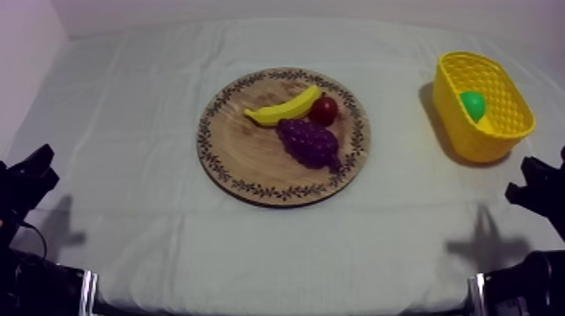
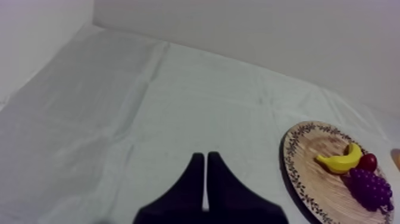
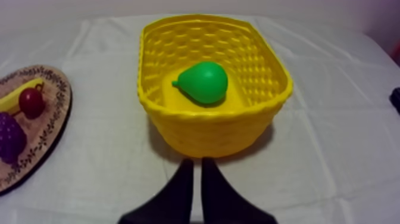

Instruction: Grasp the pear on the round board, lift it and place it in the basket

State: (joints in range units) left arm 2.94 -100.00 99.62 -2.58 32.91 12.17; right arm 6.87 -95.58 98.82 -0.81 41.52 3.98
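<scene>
Item 1. Left gripper (image 2: 205, 156): the two black fingers lay pressed together as a narrow wedge, clenched on nothing, over bare grey-white cloth (image 1: 168, 235). The wooden board (image 1: 252, 160) sat off to one side of it, well apart.

Item 2. Right gripper (image 3: 196, 161): fingers likewise closed tight against each other, grasping nothing. They pointed at the near wall of the yellow basket (image 3: 208, 134) and stood close before it, over cloth.

Item 3. Pear (image 3: 205, 82): green, lying on its side on the floor of the yellow basket, stalk end towards the board side. It was free of both grippers.

Item 4. Wooden board: round, with a patterned rim, at the middle of the table. It carried a banana (image 1: 282, 107), a small red fruit (image 1: 324, 110) just beside the banana's end, and a bunch of grapes (image 1: 309, 141) touching or nearly touching both.

Item 5. Obstructions: the basket's woven wall stood between the right fingers and the pear; open cloth lay between board and basket.
</scene>
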